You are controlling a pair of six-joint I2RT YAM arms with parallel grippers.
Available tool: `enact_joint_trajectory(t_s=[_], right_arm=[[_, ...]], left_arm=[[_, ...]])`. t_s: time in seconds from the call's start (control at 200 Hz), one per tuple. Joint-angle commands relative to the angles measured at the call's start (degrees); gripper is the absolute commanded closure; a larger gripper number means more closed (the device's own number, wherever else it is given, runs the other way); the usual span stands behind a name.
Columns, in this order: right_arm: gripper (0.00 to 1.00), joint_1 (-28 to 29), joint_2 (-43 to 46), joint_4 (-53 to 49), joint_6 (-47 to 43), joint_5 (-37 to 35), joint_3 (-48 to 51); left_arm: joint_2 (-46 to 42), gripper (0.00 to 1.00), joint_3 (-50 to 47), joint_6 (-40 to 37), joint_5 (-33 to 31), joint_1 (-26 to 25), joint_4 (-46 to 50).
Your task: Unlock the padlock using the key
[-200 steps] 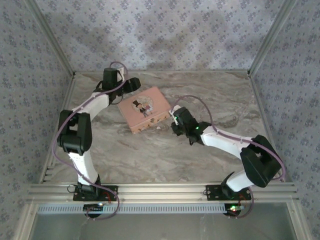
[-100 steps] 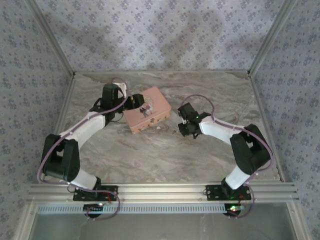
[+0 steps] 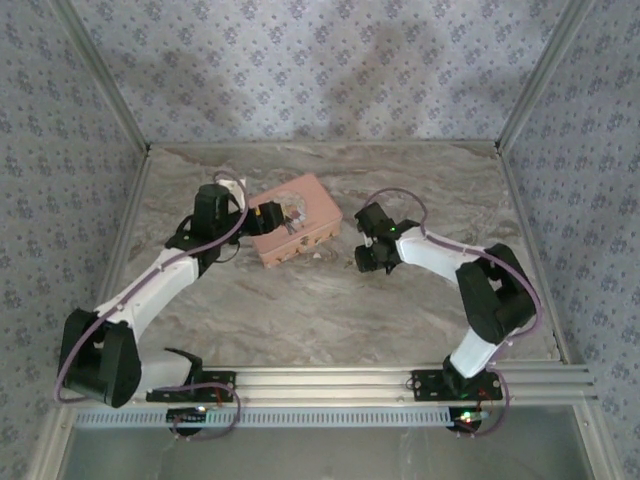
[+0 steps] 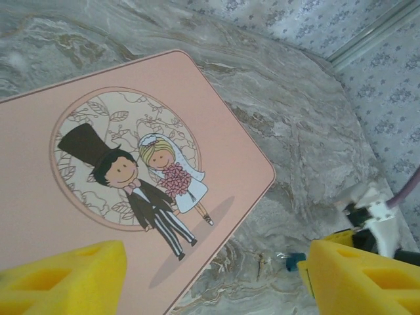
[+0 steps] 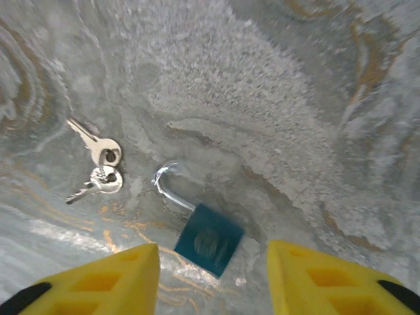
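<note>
The blue padlock [image 5: 209,240] lies flat on the marble tabletop [image 5: 275,98]. It is near the middle, close to the pink tin [image 3: 298,218]. Its silver loop points away from the right hand [image 5: 213,257]. That hand hangs right over the padlock, released, with one yellow finger on each side. Two small silver keys [image 5: 100,165] lie just beside the padlock, not touching it. The left hand [image 4: 210,275] is released too, spread wide over the tin's picture of a bride and groom.
</note>
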State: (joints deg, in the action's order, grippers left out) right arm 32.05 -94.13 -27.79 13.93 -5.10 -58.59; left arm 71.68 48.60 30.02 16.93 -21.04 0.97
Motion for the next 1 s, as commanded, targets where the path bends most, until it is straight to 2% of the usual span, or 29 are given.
enact_joint_trajectory(t_s=[0.0,0.135,0.255,0.26,0.265,0.27,0.275,0.285,0.3,0.41,0.43,0.48,0.565,0.625,0.705,0.76,0.829,0.899,0.999], right_arm=[[0.48,-1.35,5.15,-4.81,0.08,-0.33,-3.34],[0.46,-2.42,8.72,-8.39,-0.61,-1.38,-5.77],[0.37,-4.73,12.81,-8.73,0.02,-0.64,-6.38],[0.36,-4.86,12.99,-8.71,0.07,-0.58,-6.37],[0.3,-5.01,13.13,-8.65,0.15,-0.55,-6.37],[0.16,-5.13,13.33,-8.67,0.18,-0.58,-6.32],[0.08,-5.28,13.52,-8.63,0.2,-0.55,-6.3],[0.02,-5.54,13.79,-8.49,0.28,-0.53,-6.28],[0.0,-5.88,14.17,-8.24,0.37,-0.52,-6.2],[0.0,-9.23,17.54,-5.01,1.18,-2.32,-4.78],[0.0,-9.93,18.07,-4.32,1.35,-2.67,-4.44],[0.0,-11.54,19.0,-2.61,1.96,-4.17,-3.55],[0.0,-12.63,20.54,1.94,2.84,-13.9,-0.88],[0.0,-13.65,21.71,7.97,2.91,-20.73,3.39],[0.0,-15.41,22.76,18.66,-1.74,-26.66,10.66],[0.0,-16.13,22.53,26.68,-4.53,-32.16,15.99],[0.0,-17.68,21.34,34.36,-6.06,-34.38,21.29],[0.0,-19.66,19.7,41.15,-6.02,-32.66,25.38],[0.0,-20.01,18.22,53.44,-8.3,-30.39,30.68]], left_arm=[[-3.5,0.26,-0.71,-0.64,-3.28,-0.32,2.9],[-6.19,0.24,-0.47,-1.44,-5.68,-0.23,5.73],[-8.4,0.22,0.13,-2.43,-9.93,0.16,9.54],[-8.53,0.22,0.16,-2.47,-10.13,0.18,9.69],[-8.6,0.21,0.17,-2.47,-10.37,0.19,9.89],[-8.67,0.21,0.17,-2.61,-10.66,0.24,10.04],[-8.76,0.21,0.18,-2.69,-10.94,0.27,10.16],[-8.91,0.2,0.18,-2.73,-11.41,0.33,10.56],[-9.14,0.19,0.26,-2.94,-12.39,0.42,11.08],[-10.47,0.14,0.02,-4.2,-19.05,2.38,14.87],[-10.73,0.03,-0.08,-4.2,-20.43,2.94,15.41],[-11.25,0.02,-0.48,-4.53,-23.24,4.68,15.83],[-10.97,0.02,-1.25,-7.04,-27.93,7.53,15.54],[-10.15,0.02,-2.65,-10.26,-34.26,8.34,13.5],[-9.28,0.02,-6.11,-15.31,-39.93,9.72,7.91],[-7.94,0.02,-8.41,-17.11,-39.44,12.06,4.32],[-5.44,0.02,-10.96,-19.05,-39.95,14.4,-1.14],[-2.95,0.02,-13.48,-19.72,-37.93,16.36,-7.08],[1.93,0.02,-16.73,-20.5,-39.0,17.89,-16.79]])
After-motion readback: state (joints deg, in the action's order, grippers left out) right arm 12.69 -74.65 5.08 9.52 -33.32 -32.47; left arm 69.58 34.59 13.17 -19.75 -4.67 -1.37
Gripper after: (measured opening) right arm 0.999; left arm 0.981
